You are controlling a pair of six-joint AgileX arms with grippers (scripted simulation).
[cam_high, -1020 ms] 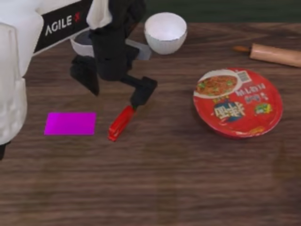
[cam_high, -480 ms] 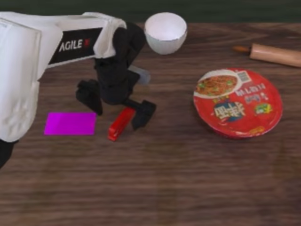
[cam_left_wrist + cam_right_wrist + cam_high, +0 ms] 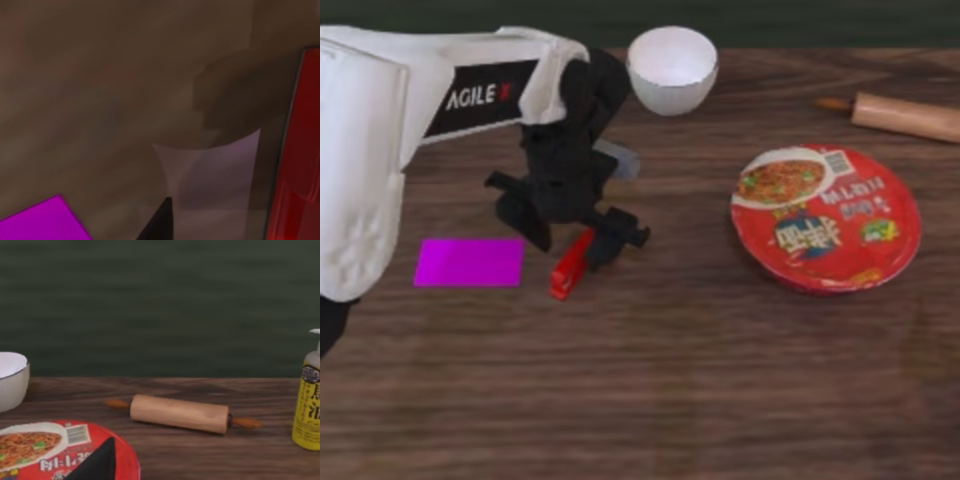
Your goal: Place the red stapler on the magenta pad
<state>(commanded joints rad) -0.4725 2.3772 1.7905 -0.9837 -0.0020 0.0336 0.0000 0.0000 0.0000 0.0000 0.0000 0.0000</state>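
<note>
One tool, left (image 3: 572, 225) | fingers partly closed | straddling red stapler (image 3: 570, 266)

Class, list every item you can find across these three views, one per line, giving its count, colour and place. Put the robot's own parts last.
red stapler: one, red, left of centre, just right of the pad
magenta pad: one, magenta, flat at the table's left
white bowl: one, white, far edge, centre
noodle bowl: one, red with printed lid, right of centre
rolling pin: one, pale wood, far right
bottle: one, yellow, right wrist view only, beside the rolling pin
table: one, dark wood
left gripper: one, black, fingers straddling the stapler
right gripper: one, black fingertip, parked near the noodle bowl
</note>
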